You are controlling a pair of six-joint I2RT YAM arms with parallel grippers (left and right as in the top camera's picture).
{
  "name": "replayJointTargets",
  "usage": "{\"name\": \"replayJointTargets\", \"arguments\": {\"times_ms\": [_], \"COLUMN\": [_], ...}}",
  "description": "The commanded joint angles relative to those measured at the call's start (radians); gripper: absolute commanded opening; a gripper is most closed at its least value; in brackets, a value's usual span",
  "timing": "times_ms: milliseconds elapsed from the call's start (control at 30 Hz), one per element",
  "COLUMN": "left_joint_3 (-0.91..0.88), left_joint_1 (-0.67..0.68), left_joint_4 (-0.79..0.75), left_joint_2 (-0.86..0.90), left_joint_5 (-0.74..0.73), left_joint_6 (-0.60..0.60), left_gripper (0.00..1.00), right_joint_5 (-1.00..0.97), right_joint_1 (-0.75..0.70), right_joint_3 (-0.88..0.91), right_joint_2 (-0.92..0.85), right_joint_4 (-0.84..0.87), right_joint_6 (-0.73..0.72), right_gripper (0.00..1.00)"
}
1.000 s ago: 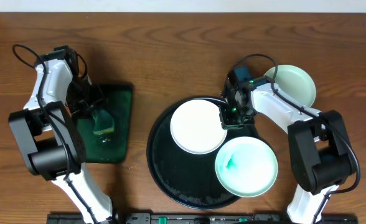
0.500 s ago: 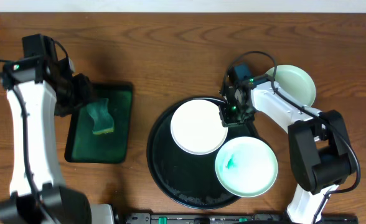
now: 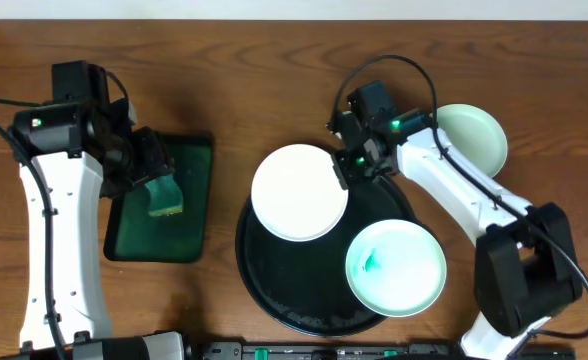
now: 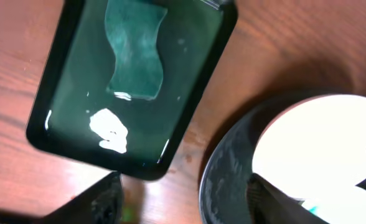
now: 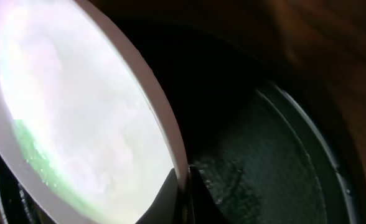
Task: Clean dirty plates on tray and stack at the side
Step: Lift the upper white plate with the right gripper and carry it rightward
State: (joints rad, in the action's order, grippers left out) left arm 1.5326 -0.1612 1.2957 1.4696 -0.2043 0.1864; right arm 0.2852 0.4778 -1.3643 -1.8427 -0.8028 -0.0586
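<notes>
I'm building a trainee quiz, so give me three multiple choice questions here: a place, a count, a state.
1. Where is the sponge? A in the green rectangular tray; B in a sink; C in a cup.
2. How many round plates show? A two; B three; C four.
3. The right pincer is: A open, holding nothing; B shut on a plate's rim; C out of view.
Answers: 1 A, it lies inside that tray. 2 B, the held plate, the smeared plate on the black tray, the third plate on the table. 3 B, it pinches the rim.
</notes>
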Motion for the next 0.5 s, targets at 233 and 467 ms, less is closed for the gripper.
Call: {"name": "replayJointTargets", "arguments": {"times_ms": [233,467], "left_joint_3": [0.005,0.005], "left_joint_1": [0.003,-0.011], "left_joint_4": [-0.150,-0.130], "left_joint_2": [-0.230,-0.237], "left_joint_5": [0.019,0.063], "left_joint_6": [-0.053,-0.051], "left_gripper": [0.76,0.80], "right_joint_5": [-0.007,-0.025], "right_joint_1": [0.105,0.151], "right_joint_3": [-0.023,-0.046], "right_joint_2": [0.053,0.053], "right_joint_4": [0.063,0.088], "right_joint_6": [0.052,0.002], "right_gripper": [0.01,0.01]}}
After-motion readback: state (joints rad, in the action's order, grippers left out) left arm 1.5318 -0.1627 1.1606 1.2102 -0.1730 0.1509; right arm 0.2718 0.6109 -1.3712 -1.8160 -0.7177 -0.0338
